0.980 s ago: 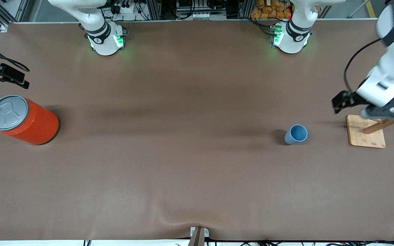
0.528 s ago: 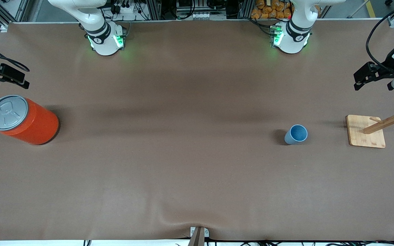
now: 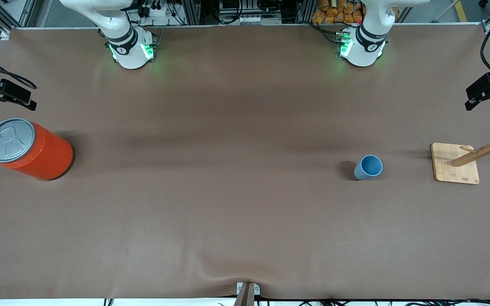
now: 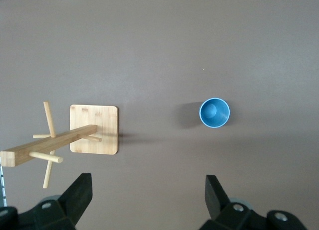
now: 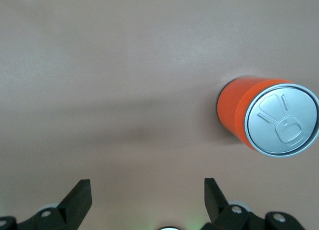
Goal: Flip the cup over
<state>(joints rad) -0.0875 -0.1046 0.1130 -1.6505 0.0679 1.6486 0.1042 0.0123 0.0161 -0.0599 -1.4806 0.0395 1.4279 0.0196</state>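
The small light-blue cup (image 3: 368, 167) stands upright on the brown table toward the left arm's end, its mouth up and its darker blue inside showing. It also shows in the left wrist view as the cup (image 4: 215, 113). My left gripper (image 4: 148, 184) hangs high over the table's edge at the left arm's end, open and empty, well apart from the cup. My right gripper (image 5: 148, 186) is open and empty, high over the right arm's end of the table, beside the red can.
A large orange-red can (image 3: 32, 149) with a grey lid stands at the right arm's end, also seen as the can (image 5: 259, 118). A wooden peg stand (image 3: 455, 169) on a square base sits beside the cup, toward the left arm's end.
The left arm has pulled away from above the wooden stand, out to the table's edge at its own end. The cup, the can and the right arm have not moved.
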